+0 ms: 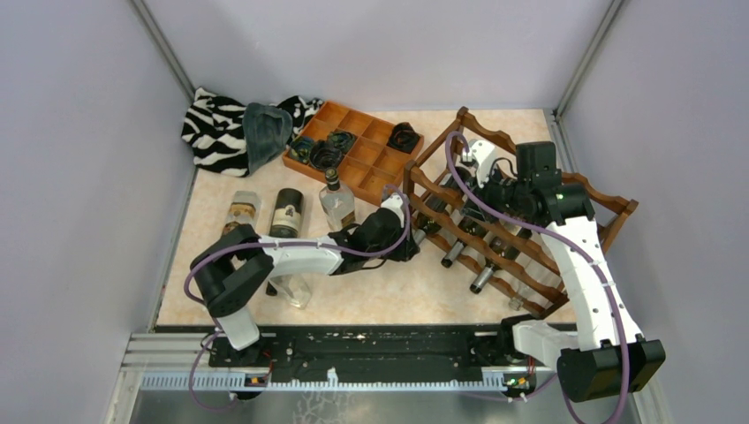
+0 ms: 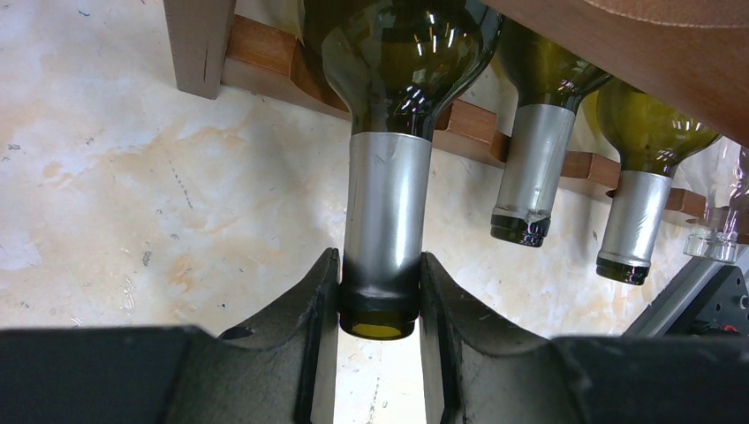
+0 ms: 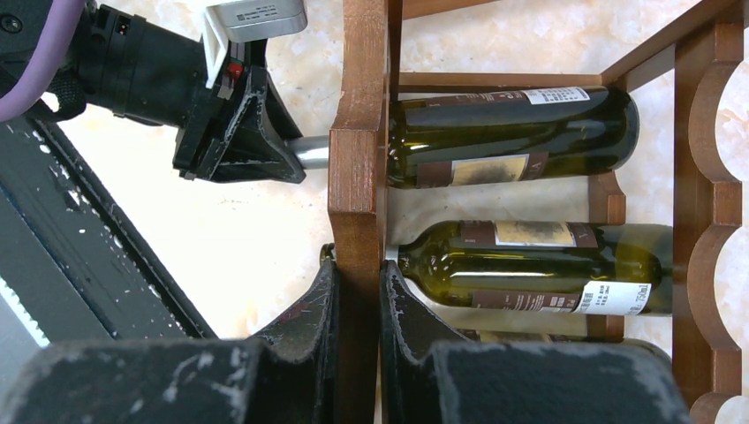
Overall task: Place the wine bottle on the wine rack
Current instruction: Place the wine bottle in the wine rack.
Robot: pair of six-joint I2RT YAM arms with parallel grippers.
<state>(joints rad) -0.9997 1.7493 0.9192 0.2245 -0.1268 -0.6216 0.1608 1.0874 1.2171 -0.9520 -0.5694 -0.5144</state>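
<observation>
Our left fingers [image 2: 300, 340] pinch the bottle [image 2: 386, 212] neck and right fingers [image 3: 309, 331] clamp the rack [image 3: 358, 177]; a skewed push could jam it.

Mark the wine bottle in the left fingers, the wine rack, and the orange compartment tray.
wine bottle [image 2: 386, 212]: left wrist view, silver foil on its neck.
wine rack [image 3: 358, 177]: right wrist view, its upright wooden post.
compartment tray [image 1: 362, 124]: top external view, floor of an empty compartment.
</observation>
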